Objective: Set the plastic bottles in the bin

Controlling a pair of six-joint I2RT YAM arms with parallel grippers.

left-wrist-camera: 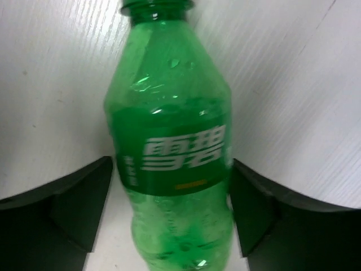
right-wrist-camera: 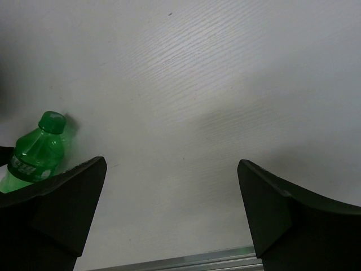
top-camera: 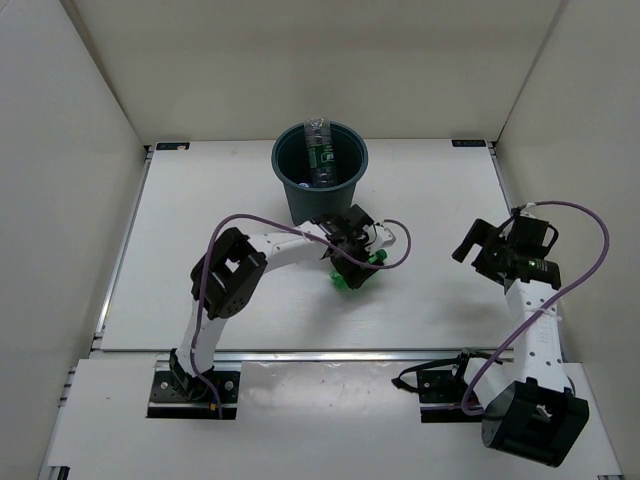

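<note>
The green bottle [top-camera: 349, 276] lies on the white table in front of the bin [top-camera: 345, 185]. In the left wrist view the green bottle [left-wrist-camera: 172, 113] fills the space between my black fingers [left-wrist-camera: 84, 203], which are close to both its sides. My left gripper [top-camera: 352, 262] is closing on it, low at the table. A clear bottle with a dark green label [top-camera: 319, 150] stands upright inside the bin. My right gripper [top-camera: 478, 243] is open and empty at the right; its wrist view shows the green bottle [right-wrist-camera: 34, 155] far left.
White walls close in the table on the left, back and right. A metal rail [right-wrist-camera: 186, 261] runs along the table's near edge. A purple cable [top-camera: 395, 240] loops beside my left wrist.
</note>
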